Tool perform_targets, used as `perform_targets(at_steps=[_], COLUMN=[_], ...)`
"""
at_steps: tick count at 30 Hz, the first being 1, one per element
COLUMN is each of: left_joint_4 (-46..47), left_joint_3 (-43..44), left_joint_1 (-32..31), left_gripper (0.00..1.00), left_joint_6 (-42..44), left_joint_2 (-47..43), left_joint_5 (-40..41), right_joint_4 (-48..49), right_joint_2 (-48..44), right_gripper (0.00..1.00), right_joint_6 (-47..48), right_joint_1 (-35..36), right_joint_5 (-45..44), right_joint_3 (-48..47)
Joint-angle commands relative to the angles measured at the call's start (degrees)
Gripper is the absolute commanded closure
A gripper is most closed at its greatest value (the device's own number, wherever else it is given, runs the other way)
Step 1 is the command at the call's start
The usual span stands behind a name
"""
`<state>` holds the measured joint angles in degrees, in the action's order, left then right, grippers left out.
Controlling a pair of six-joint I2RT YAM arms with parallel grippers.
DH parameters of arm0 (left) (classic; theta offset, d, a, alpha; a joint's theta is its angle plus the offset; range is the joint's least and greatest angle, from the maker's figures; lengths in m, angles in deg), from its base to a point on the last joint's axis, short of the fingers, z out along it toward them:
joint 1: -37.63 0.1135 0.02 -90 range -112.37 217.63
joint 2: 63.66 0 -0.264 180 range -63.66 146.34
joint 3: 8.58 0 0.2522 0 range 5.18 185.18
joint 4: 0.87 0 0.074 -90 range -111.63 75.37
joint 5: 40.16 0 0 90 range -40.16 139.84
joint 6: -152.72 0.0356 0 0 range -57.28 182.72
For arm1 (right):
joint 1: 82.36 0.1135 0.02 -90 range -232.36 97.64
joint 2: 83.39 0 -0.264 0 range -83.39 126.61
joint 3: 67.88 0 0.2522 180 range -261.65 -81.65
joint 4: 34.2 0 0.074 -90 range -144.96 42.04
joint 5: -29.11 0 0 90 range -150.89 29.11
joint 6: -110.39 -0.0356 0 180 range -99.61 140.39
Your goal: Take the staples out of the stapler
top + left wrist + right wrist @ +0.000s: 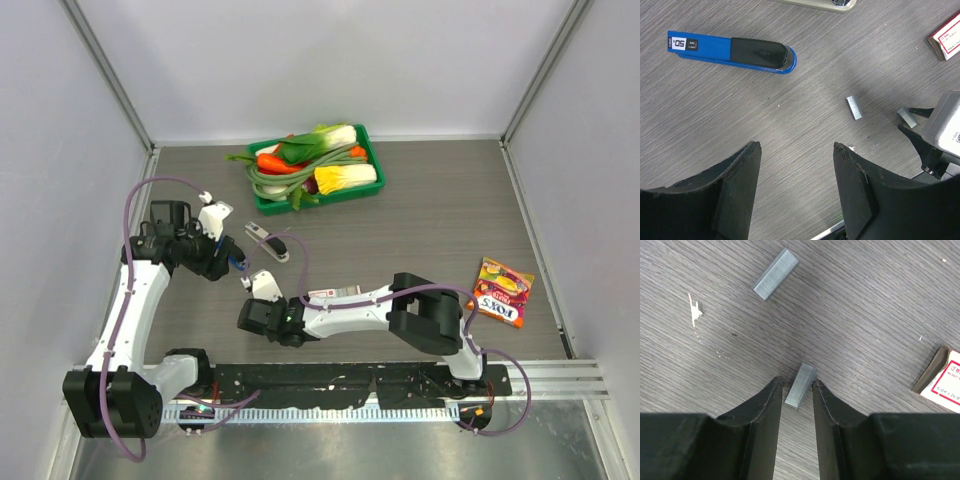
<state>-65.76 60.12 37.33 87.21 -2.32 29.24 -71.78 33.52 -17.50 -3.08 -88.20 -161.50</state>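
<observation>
Grey wood-grain table [420, 200]: from above, the small silver stapler with a black end lies flat, near a green vegetable tray [335, 198].

Left wrist: the left gripper [796, 147] gapes wide over bare table, with a blue stapler [730, 49] beyond.

Right wrist: the right gripper [797, 384] is open around one silver-grey staple strip [801, 381]. A second staple strip [775, 274] lies loose ahead.

Robot test cell in a lab, pale panel walls [300, 60] in aluminium framing [110, 75], grey wood-grain counter [420, 210], left arm [135, 300] and right arm [350, 305] bolted to a black rail [350, 380], purple cables [126, 215] looping, props out, green tray [374, 152] of toy vegetables [315, 160], sweets packet [503, 292].
</observation>
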Motion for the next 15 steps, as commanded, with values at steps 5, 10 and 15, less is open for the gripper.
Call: perform_targets(at_steps=[5,10,15], left_joint_4=[0.0,-0.3,-0.4], left_joint_3=[-0.4,-0.6,-0.6], left_joint_1=[0.1,0.0,0.0], left_gripper=[0.37,0.37,0.37], left_joint_6=[1.0,1.5,1.9], left_joint_2=[-0.3,-0.3,-0.3], left_joint_5=[-1.1,-1.0,-0.8], right_joint_4=[-3.3,-4.2,-3.9], right_joint_2=[-0.8,-1.1,-2.2], right_gripper=[0.65,0.64,0.65], right_joint_6=[-0.7,-0.8,-1.1], right_joint_1=[0.2,0.2,0.3], right_joint_5=[-3.0,-3.4,-3.5], right_joint_3=[-0.2,-0.1,1.5])
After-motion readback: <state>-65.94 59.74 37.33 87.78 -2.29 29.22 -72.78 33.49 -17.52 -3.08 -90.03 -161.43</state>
